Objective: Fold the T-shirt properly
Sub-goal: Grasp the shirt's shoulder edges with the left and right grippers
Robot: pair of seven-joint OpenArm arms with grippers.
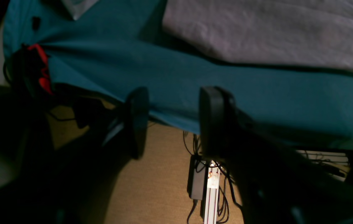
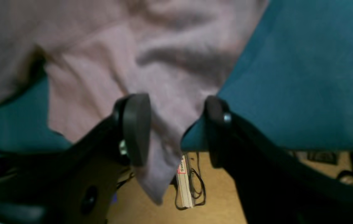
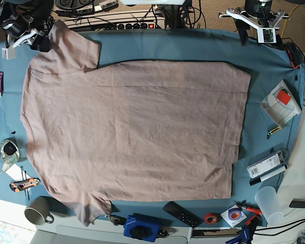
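The T-shirt (image 3: 132, 127) lies spread flat on the teal tablecloth (image 3: 193, 46), neck toward the left of the base view and hem toward the right. My right gripper (image 3: 26, 39) (image 2: 176, 124) hovers at the far-left corner over the upper sleeve (image 3: 71, 46). It is open, and the sleeve tip (image 2: 160, 161) hangs loose between its fingers (image 2: 136, 127) past the table edge. My left gripper (image 3: 255, 23) (image 1: 174, 121) is open and empty at the far-right corner, over the cloth's edge. The shirt's hem (image 1: 272, 34) lies a little inward of it.
A mug (image 3: 38, 216), a utility knife (image 3: 24, 184), a black remote (image 3: 180, 213), a blue device (image 3: 142, 227), a red tape roll (image 3: 209, 218) and a plastic cup (image 3: 268, 201) line the near edge. A power strip (image 3: 132, 24) sits behind the table. A packet (image 3: 280, 101) and a white box (image 3: 267, 163) lie right.
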